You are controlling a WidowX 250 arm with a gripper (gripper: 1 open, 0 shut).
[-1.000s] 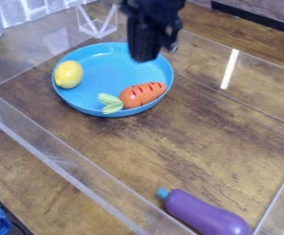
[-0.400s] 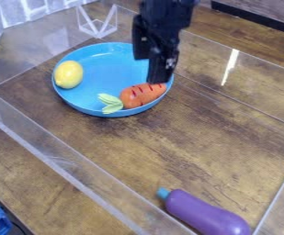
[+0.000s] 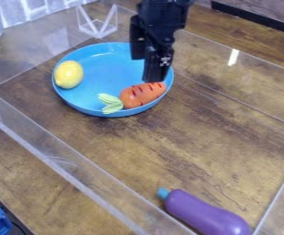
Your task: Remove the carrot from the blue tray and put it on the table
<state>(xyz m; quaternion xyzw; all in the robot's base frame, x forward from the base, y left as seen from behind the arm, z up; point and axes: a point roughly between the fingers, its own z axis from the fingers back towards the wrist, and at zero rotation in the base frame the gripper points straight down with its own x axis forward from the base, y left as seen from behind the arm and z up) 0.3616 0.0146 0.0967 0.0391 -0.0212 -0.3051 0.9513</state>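
Camera view: You see the gripper (image 3: 155, 66) pointing straight down over the blue tray (image 3: 89, 98), fingers spread apart and grasping nothing. A second ago the fingers were nearly together and the gripper sat higher and farther back; it has since descended toward the carrot (image 3: 142, 94). The carrot lies on its side near the tray's right rim, leafy top pointing left, just below the fingertips. A lemon (image 3: 68, 73) rests at the tray's left. An eggplant (image 3: 203, 213) lies on the table (image 3: 230, 138). Judgement: you are in the approach phase; the grasp has not yet been made.
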